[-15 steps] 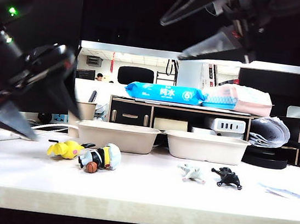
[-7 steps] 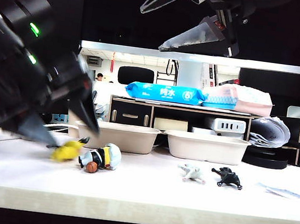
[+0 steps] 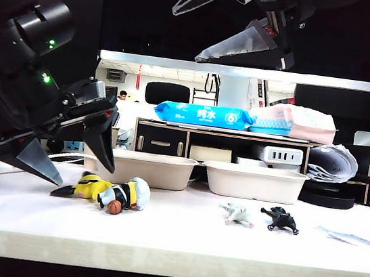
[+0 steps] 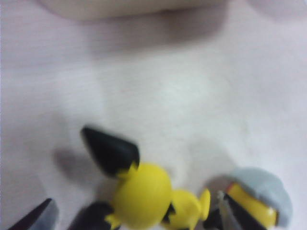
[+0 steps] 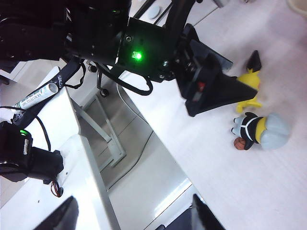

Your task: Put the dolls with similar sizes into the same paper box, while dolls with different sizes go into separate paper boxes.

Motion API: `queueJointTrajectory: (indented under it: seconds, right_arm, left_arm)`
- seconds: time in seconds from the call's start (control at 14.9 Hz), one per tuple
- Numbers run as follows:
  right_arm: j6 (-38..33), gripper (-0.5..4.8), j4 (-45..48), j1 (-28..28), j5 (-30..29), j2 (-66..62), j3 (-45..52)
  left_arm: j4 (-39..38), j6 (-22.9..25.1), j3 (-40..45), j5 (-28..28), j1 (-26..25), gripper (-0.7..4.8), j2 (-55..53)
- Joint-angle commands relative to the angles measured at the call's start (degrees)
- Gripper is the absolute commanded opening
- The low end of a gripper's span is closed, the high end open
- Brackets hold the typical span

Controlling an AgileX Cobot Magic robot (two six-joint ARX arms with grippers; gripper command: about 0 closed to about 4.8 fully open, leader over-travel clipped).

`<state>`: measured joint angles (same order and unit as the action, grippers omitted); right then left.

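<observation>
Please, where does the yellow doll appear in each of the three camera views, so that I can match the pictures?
Exterior view: yellow doll lies on the table's left part, under the open left pincer.
Left wrist view: yellow doll is close up, low in the picture.
Right wrist view: yellow doll is near the right edge.
Shared landmark: the grey-capped doll beside it.

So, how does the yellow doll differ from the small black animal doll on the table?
The yellow doll is clearly bigger than the black animal doll. The yellow doll lies on the left of the table, under the open left gripper; the black animal doll sits far right, with no gripper near it, since the open right gripper is high above. Both rest on the table, outside the paper boxes.
</observation>
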<state>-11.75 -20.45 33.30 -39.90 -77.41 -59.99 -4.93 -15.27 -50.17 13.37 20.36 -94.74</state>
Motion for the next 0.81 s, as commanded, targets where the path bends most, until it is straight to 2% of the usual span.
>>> queueJointTrajectory:
  seconds: [0.07, 0.27, 0.34, 0.4, 0.54, 0.6, 0.67, 0.81]
  right_arm:
    - [0.2, 3.05, 1.2, 0.1, -0.3, 0.2, -0.3]
    - [0.2, 3.05, 1.2, 0.1, -0.3, 0.2, -0.3]
    - [0.2, 3.05, 1.0, 0.1, -0.3, 0.2, -0.3]
    - [0.2, 3.05, 0.8, 0.1, -0.3, 0.3, -0.3]
    - [0.2, 3.05, 0.5, 0.1, -0.3, 0.3, -0.3]
    - [0.2, 3.05, 0.5, 0.1, -0.3, 0.3, -0.3]
    - [0.2, 3.05, 0.5, 0.1, -0.3, 0.3, -0.3]
    - [0.2, 3.05, 0.6, 0.1, -0.3, 0.3, -0.3]
  left_arm:
    - [2.0, -3.5, -0.3, -0.1, 0.8, 4.79, -1.0]
    - [1.8, -9.3, -0.3, 0.9, 3.0, 4.79, -3.7]
    - [1.8, -9.4, -0.3, 1.0, 3.2, 4.79, -4.1]
    - [1.8, -9.4, -0.3, 0.9, 3.7, 4.53, -4.5]
    - [1.8, -9.9, -0.3, 1.0, 3.7, 1.69, -4.5]
    - [1.8, -9.8, -0.3, 1.4, 3.7, 0.59, -4.5]
    - [1.9, -9.8, -0.3, 2.1, 3.7, -0.05, -4.5]
    - [2.5, -9.8, -0.3, 2.1, 3.7, -0.06, -4.5]
